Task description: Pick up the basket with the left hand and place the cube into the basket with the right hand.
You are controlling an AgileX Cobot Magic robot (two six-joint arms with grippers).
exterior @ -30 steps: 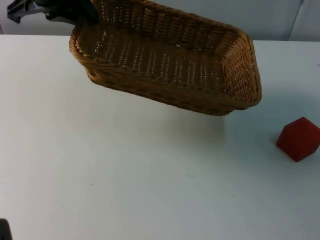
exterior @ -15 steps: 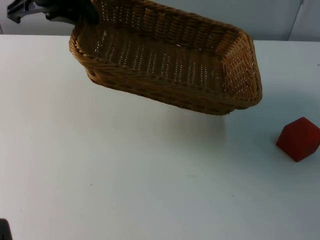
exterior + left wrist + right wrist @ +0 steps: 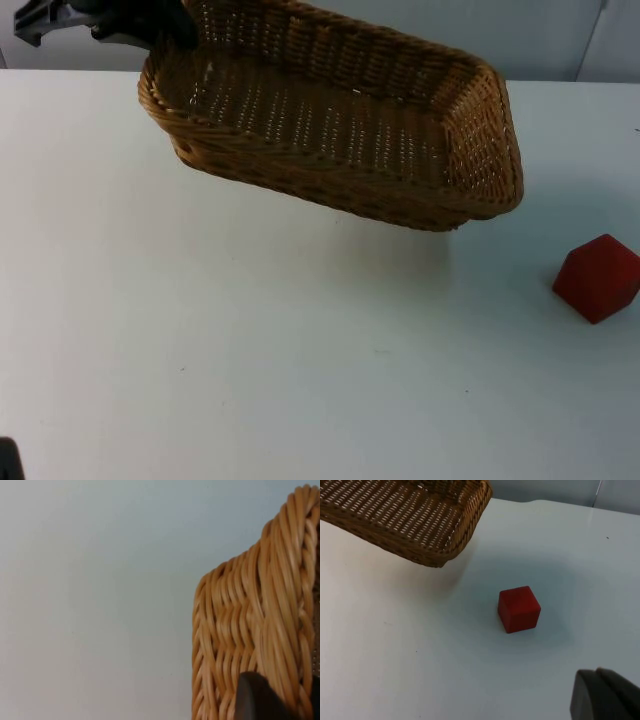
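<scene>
Gripping basket [image 3: 340, 130] rim: left gripper [image 3: 165, 30]; cube [image 3: 519, 609] apart.

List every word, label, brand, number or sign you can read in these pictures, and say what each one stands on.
None: no readable text in any view.
Basket: plain woven wicker, no label; left hand holds its rim.
Cube: plain red faces, no marking.
Table: bare white, no print.
</scene>
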